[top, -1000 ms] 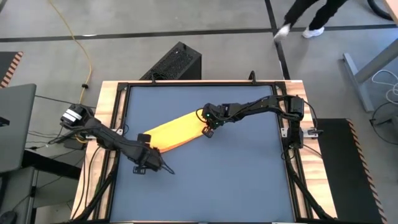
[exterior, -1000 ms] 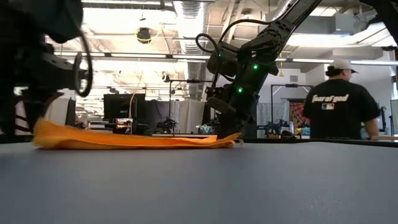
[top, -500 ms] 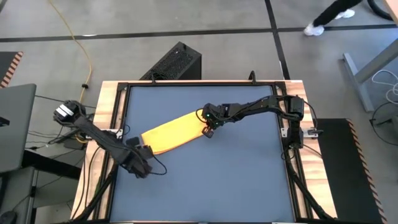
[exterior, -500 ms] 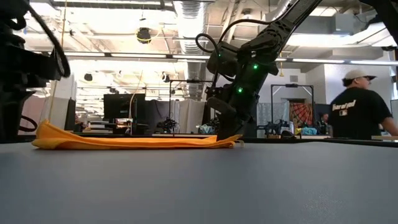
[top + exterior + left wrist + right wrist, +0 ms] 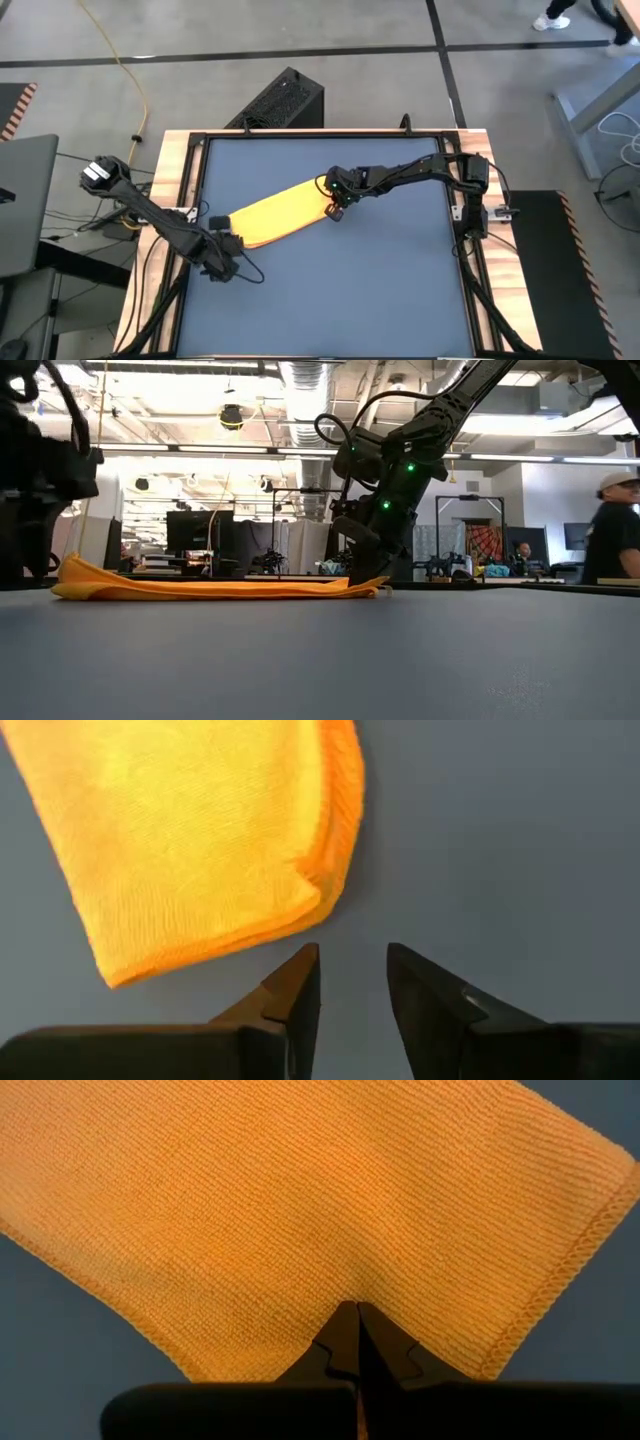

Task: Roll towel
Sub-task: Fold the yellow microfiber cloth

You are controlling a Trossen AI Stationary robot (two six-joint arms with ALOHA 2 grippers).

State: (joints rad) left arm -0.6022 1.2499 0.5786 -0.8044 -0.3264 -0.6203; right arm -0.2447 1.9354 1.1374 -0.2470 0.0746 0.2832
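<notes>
The right hand (image 5: 336,207), just right of centre in the high view, is clenched on the towel's (image 5: 275,213) far end, pinching the cloth down against the tabletop (image 5: 380,290). The left hand (image 5: 352,982) sits at the lower left of that view, its fingers parted around nothing, hovering just beside the towel's near folded corner. The towel lies as a flat, folded yellow strip running diagonally across the middle of the tabletop, no roll begun. To roll well, I judge the left hand should catch the whole folded edge squarely, not one layer, and turn it tightly toward the pinned end.
</notes>
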